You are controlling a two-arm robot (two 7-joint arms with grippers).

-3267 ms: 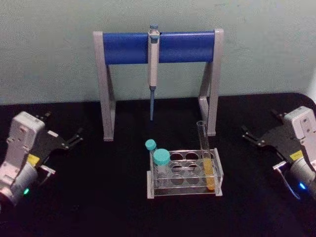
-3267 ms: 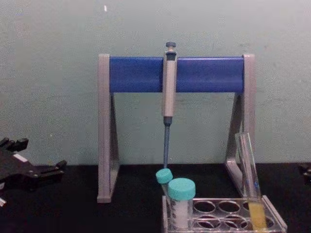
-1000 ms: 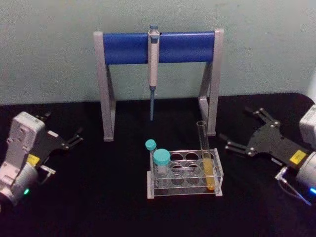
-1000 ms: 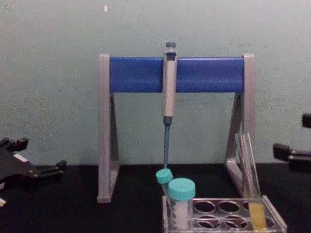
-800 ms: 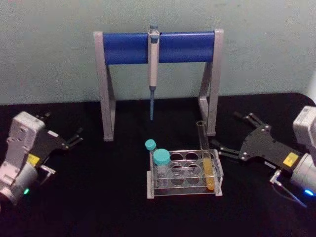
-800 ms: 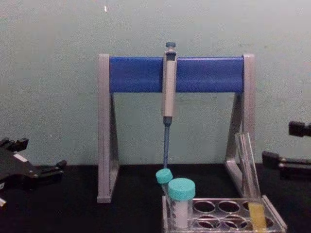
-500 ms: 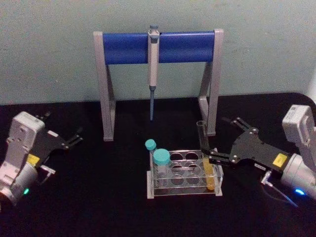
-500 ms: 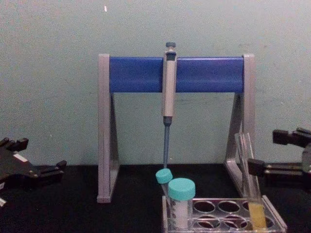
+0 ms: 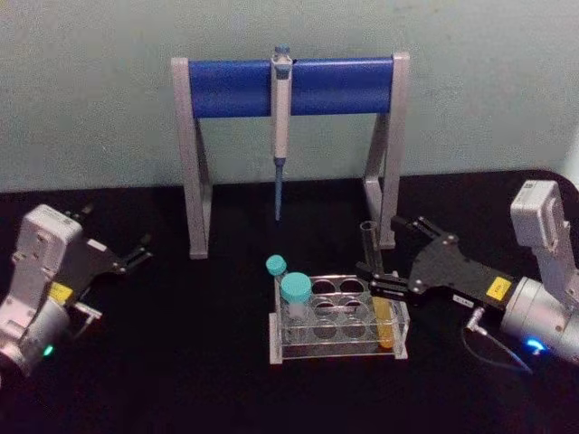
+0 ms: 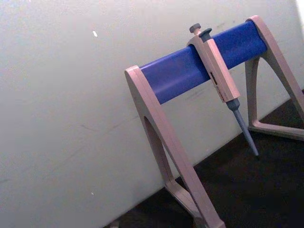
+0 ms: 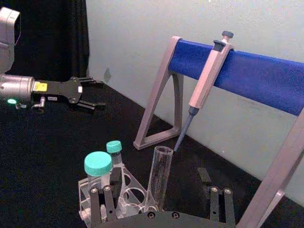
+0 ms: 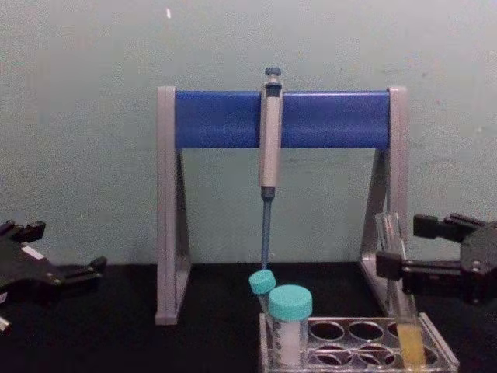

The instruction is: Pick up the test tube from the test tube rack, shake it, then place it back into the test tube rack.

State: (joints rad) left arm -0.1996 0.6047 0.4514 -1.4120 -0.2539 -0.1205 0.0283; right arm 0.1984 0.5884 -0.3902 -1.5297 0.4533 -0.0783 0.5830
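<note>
Straddling test tube [image 9: 368, 239] — right gripper [image 9: 378, 246] jaws wide (gaps both sides).

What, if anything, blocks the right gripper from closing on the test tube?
Probably nothing, so yes. The right gripper is open, its fingers flanking the test tube above the test tube rack. The teal-capped tubes stand at the rack's left end; the left gripper is parked far left.

The right gripper [image 9: 378, 244] is extended forward and inward, held low and roughly level, its two black fingers [image 9: 387, 281] spread wide apart. Behind it, the white wrist housing [image 9: 536, 217] is tilted upward. The left gripper [image 9: 138, 251] is parked well apart on the opposite side, with its fingers parted and pointed inward and its arm drawn back behind it.
</note>
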